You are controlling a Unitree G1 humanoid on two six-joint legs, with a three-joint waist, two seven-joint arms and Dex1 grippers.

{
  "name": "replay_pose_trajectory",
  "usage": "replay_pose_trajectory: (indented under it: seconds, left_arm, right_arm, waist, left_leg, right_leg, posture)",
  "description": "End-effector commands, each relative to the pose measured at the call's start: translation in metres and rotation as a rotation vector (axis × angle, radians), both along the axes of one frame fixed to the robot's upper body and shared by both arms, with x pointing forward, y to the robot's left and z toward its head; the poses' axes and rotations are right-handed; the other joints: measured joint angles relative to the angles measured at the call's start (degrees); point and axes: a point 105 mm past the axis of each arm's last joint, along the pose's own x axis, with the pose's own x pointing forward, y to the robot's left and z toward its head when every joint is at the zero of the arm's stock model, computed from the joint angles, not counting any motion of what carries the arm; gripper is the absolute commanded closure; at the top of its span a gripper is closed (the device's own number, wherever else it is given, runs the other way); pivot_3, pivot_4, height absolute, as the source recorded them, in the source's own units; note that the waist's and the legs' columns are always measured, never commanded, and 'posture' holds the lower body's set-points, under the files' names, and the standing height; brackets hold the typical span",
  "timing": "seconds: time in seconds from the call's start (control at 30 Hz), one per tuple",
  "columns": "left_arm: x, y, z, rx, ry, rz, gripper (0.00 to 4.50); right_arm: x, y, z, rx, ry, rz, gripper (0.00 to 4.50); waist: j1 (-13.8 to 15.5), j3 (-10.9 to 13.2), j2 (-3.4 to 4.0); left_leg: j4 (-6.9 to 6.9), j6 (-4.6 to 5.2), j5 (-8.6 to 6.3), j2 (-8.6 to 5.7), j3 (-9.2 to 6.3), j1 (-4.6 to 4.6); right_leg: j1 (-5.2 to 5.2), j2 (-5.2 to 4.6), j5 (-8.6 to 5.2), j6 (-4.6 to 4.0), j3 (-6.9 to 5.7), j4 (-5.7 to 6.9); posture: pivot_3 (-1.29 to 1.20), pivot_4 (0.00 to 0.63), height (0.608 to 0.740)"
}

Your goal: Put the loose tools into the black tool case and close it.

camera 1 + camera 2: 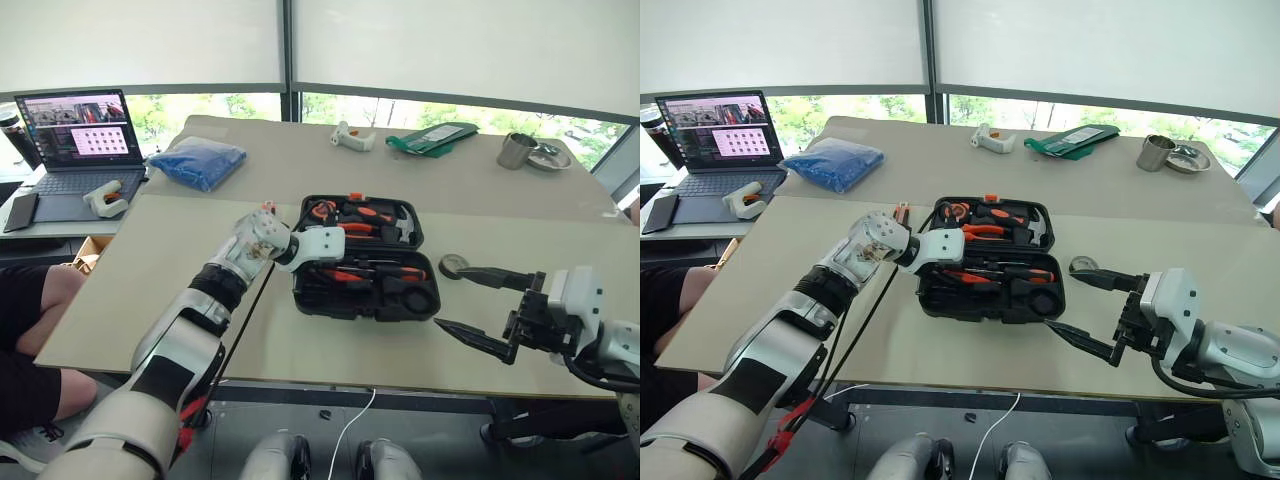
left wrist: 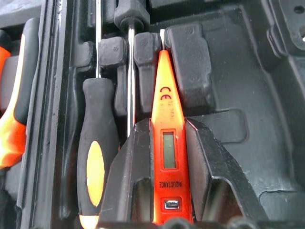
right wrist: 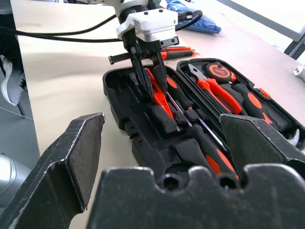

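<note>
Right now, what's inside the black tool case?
In the black tool case: pliers, black-and-orange screwdrivers, and the orange tester screwdriver held between the left end effector fingers. Recesses beneath the tools are hidden.

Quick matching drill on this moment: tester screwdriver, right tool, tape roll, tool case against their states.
1 tester screwdriver
2 right tool
3 tape roll
4 tool case

a lying open
b on the table beside the case
c clamped in the left tool over the case
d open, holding nothing

Pairs: 1-c, 2-d, 3-b, 4-a
</note>
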Motion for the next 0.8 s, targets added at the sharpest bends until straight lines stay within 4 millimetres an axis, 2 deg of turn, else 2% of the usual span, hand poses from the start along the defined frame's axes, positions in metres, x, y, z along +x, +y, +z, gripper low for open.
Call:
replay_pose_trajectory:
  seconds: [0.03, 0.13, 0.17, 0.2, 0.27, 0.4, 0.5, 0.73, 0.77, 0.8]
  left_arm:
    - [0.001, 0.008, -0.006, 0.007, 0.052, 0.047, 2.49]
    - [0.0, 0.009, 0.015, -0.095, 0.036, 0.038, 1.41]
    - [-0.001, 0.006, 0.025, -0.151, 0.035, 0.032, 0.93]
    - [-0.004, 0.002, 0.037, -0.219, 0.044, 0.013, 0.68]
    - [-0.005, -0.001, 0.051, -0.308, 0.042, 0.003, 0.68]
    - [-0.001, 0.003, 0.046, -0.335, -0.024, 0.017, 0.68]
    - [0.001, 0.003, 0.036, -0.392, -0.018, 0.034, 1.41]
    - [0.001, 0.004, 0.008, -0.382, 0.012, 0.063, 4.18]
    - [0.001, 0.004, 0.005, -0.377, 0.015, 0.073, 4.46]
    - [0.002, 0.004, 0.003, -0.373, 0.018, 0.082, 4.46]
  right_arm:
    - [0.0, 0.004, 0.006, 0.022, -0.019, 0.008, 0.0]
    - [-0.001, 0.004, 0.004, 0.023, -0.013, 0.008, 0.0]
    - [-0.001, 0.004, 0.004, 0.023, -0.012, 0.007, 0.0]
    - [-0.001, 0.004, 0.004, 0.023, -0.011, 0.007, 0.0]
    - [0.001, 0.004, 0.004, 0.023, -0.011, 0.007, 0.0]
    - [0.004, 0.007, 0.004, 0.027, -0.009, 0.015, 0.0]
    - [0.006, 0.01, 0.003, 0.03, -0.009, 0.024, 0.0]
    - [0.006, 0.009, 0.002, 0.026, 0.003, 0.028, 0.0]
    - [0.005, 0.009, 0.002, 0.026, 0.003, 0.026, 0.0]
    - [0.005, 0.009, 0.002, 0.026, 0.004, 0.025, 0.0]
  waist:
    - [-0.1, 0.0, 0.01]
    - [-0.2, 0.0, 0.02]
    - [-0.2, 0.0, 0.02]
    - [-0.3, 0.0, 0.03]
    - [-0.2, 0.0, 0.03]
    - [-0.1, 0.0, 0.03]
    - [-0.1, 0.0, 0.03]
    - [-0.1, 0.0, 0.03]
    - [-0.1, 0.0, 0.03]
    - [0.0, 0.0, 0.03]
  left_leg:
    - [0.06, 0.06, -0.04, 0.0, -0.02, 0.0]
    - [0.09, 0.11, -0.07, -0.03, -0.03, 0.0]
    - [0.1, 0.1, -0.07, -0.03, -0.03, 0.0]
    - [0.1, 0.09, -0.06, -0.03, -0.03, 0.0]
    - [0.09, 0.07, -0.05, -0.03, -0.03, -0.03]
    - [0.09, 0.07, -0.05, -0.16, -0.07, -0.03]
    - [0.09, 0.07, -0.06, -0.21, -0.07, 0.0]
    - [0.1, 0.07, -0.06, -0.23, -0.08, -0.01]
    - [0.1, 0.07, -0.06, -0.24, -0.07, -0.01]
    - [0.09, 0.07, -0.06, -0.24, -0.08, -0.01]
  right_leg:
    - [0.03, 0.0, -0.02, 0.03, 0.01, 0.0]
    - [0.07, -0.03, -0.02, 0.1, 0.04, -0.01]
    - [0.06, -0.03, -0.01, 0.1, 0.04, -0.01]
    - [0.05, -0.02, -0.01, 0.1, 0.05, 0.0]
    - [0.0, -0.02, 0.0, 0.1, 0.05, 0.03]
    - [0.04, -0.11, 0.01, 0.08, 0.04, 0.03]
    - [0.09, -0.14, 0.1, -0.01, 0.04, 0.02]
    - [0.08, -0.14, 0.14, -0.03, 0.02, 0.02]
    - [0.08, -0.14, 0.14, -0.02, 0.02, 0.02]
    - [0.08, -0.15, 0.15, -0.01, 0.02, 0.02]
  posture:
    - [0.0, 0.15, 0.74]
    - [0.0, 0.15, 0.74]
    - [0.0, 0.15, 0.74]
    - [0.0, 0.15, 0.74]
    - [0.0, 0.15, 0.74]
    - [0.0, 0.15, 0.74]
    - [0.0, 0.15, 0.74]
    - [0.0, 0.15, 0.74]
    - [0.0, 0.15, 0.74]
    - [0.0, 0.15, 0.74]
